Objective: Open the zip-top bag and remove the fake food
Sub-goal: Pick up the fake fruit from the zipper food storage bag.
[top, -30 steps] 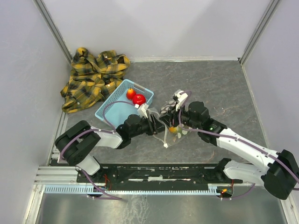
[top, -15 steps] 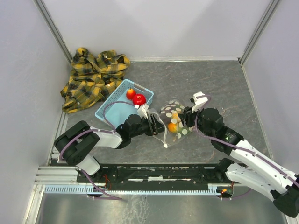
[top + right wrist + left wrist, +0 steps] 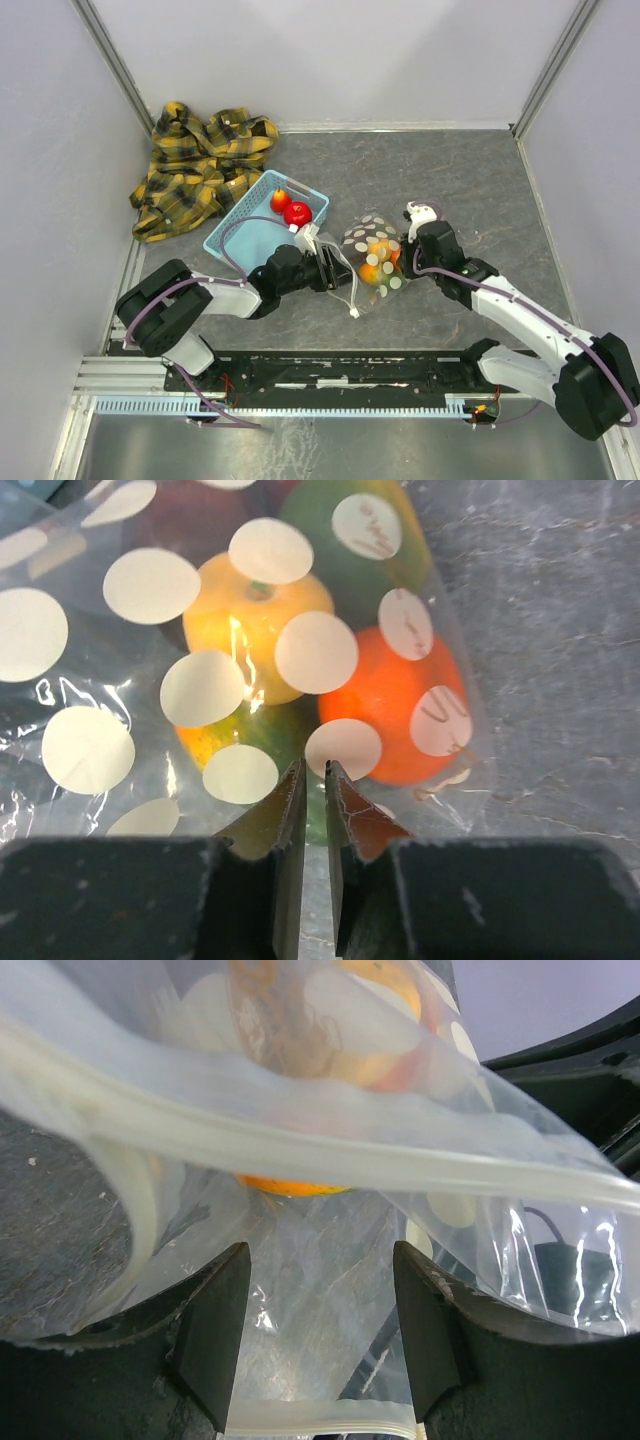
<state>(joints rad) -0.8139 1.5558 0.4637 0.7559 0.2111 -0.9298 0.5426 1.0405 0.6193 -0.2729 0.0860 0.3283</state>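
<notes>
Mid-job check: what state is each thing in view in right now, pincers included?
zip-top bag, mouth open, zip strips apart
fake food, inside the bag
left pincer, open, bag film running through the gap
right pincer, closed to a slit, apparently pinching the bag's dotted film
blue basket, upright, holding two red fruits
plaid shirt, crumpled in a heap

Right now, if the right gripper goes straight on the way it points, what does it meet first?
The plastic bag: its film lies at the right gripper, perhaps already touching. An orange fruit sits just behind.
</notes>
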